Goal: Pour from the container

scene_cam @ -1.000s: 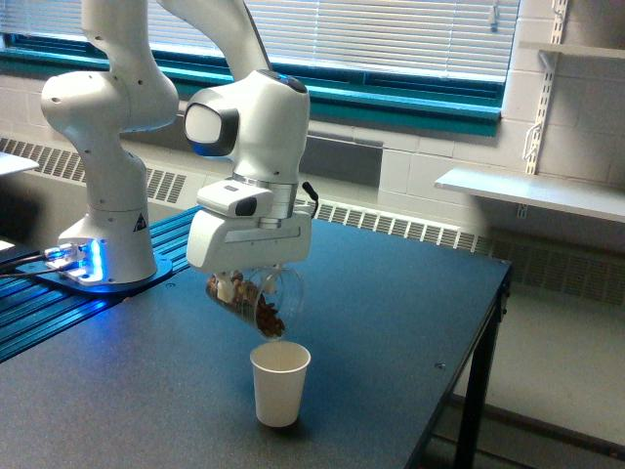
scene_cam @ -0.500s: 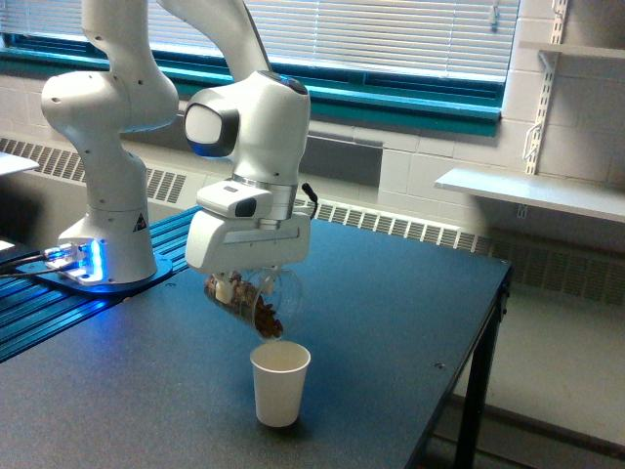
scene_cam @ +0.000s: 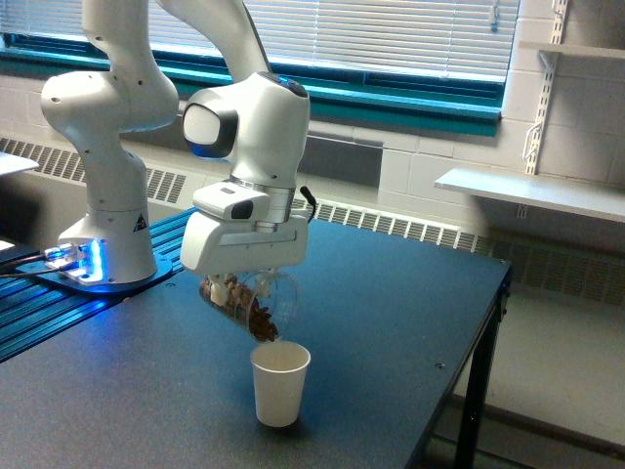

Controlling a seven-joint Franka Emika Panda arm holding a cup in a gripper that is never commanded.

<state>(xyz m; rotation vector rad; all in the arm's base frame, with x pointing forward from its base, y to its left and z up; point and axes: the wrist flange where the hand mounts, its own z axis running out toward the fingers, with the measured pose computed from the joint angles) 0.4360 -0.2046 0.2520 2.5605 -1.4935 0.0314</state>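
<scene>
Above the white paper cup point(scene_cam: 280, 384) on the dark counter point(scene_cam: 391, 322), claw point(scene_cam: 241, 289) clamped on clear container point(scene_cam: 249, 305), tipped mouth-down toward cup rim, brown bits gathered at its lower end.

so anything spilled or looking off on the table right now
Nothing stands out. The small clear container of brown bits is tilted in the end effector above the upright white paper cup, and no bits show on the dark tabletop.
</scene>
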